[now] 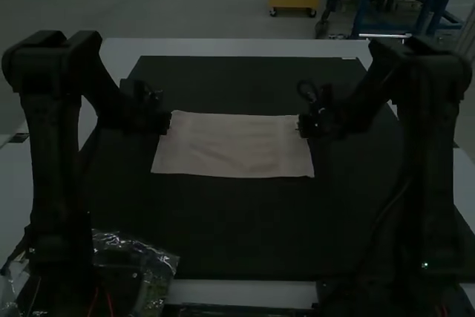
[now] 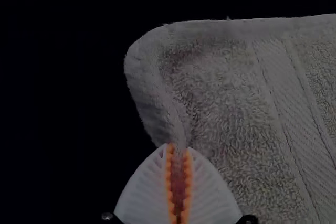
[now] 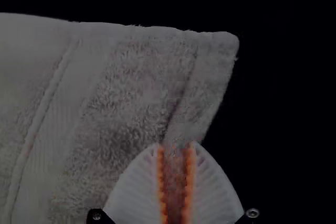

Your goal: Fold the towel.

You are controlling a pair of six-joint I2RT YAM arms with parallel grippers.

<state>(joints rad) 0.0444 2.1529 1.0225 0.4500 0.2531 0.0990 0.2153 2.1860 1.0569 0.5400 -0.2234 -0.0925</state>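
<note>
The pale towel (image 1: 234, 146) lies as a wide rectangle on the dark mat; the number of layers is hard to tell. My left gripper (image 1: 168, 122) is at its far left corner, my right gripper (image 1: 303, 125) at its far right corner. In the left wrist view the left gripper (image 2: 178, 153) pinches the side edge of the towel (image 2: 226, 98) close to a rounded corner. The right gripper (image 3: 176, 153) in the right wrist view has the towel (image 3: 131, 82) between its orange pads, also at a side edge near a corner.
A dark mat (image 1: 237, 235) covers most of the white table (image 1: 230, 47). Crumpled clear plastic (image 1: 141, 254) lies at the near left, beside the left arm's base. The two arms stand on either side of the towel.
</note>
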